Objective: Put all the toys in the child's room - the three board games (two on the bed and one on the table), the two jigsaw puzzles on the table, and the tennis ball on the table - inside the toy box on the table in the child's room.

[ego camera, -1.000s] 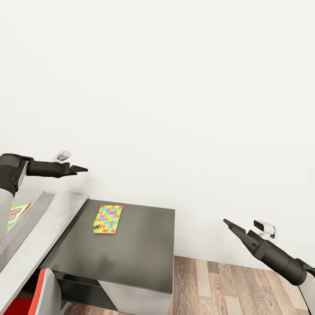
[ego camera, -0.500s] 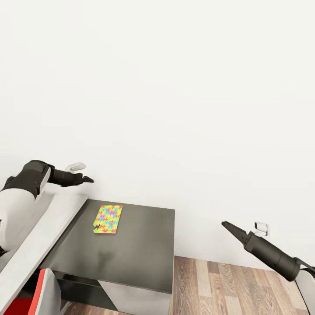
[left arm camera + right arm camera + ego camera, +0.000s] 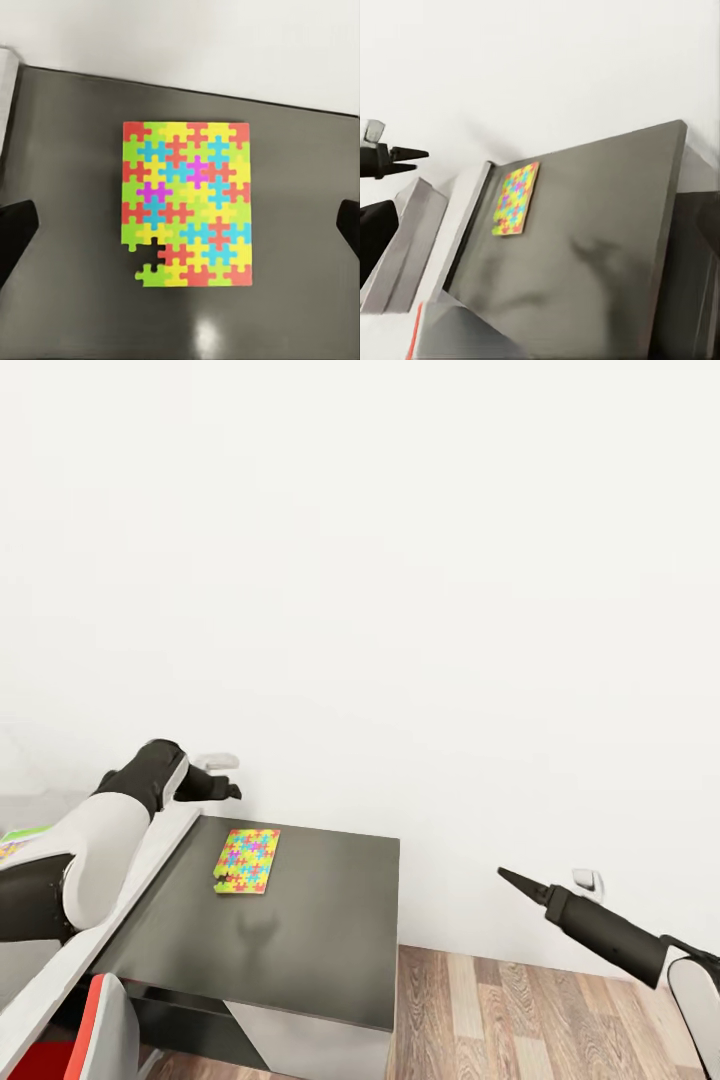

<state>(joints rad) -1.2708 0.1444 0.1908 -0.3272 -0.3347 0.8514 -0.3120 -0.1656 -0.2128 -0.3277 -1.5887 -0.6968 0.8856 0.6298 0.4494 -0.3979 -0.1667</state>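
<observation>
One jigsaw puzzle (image 3: 247,860) lies flat on the dark grey wing (image 3: 320,930) of the table, near its back left corner, with a piece missing at one edge. My left gripper (image 3: 226,792) hovers above that corner, close to the wall. In the left wrist view the jigsaw puzzle (image 3: 187,206) lies straight below, and the fingertips (image 3: 16,232) stand wide apart, open and empty. My right gripper (image 3: 512,879) hangs off the wing's right side over the floor; its fingers look like a single point from here. In the right wrist view the jigsaw puzzle (image 3: 515,198) lies well ahead.
The pale grey table top (image 3: 150,850) runs along the left, with a sliver of a colourful flat box (image 3: 16,836) behind my left arm. A red-and-white chair (image 3: 100,1030) stands at the bottom left. Wood floor (image 3: 520,1010) lies to the right.
My left arm has swung right and down, bringing its gripper over the back left corner of the dark wing. The right gripper has drifted slightly left and lower. The puzzle has not moved.
</observation>
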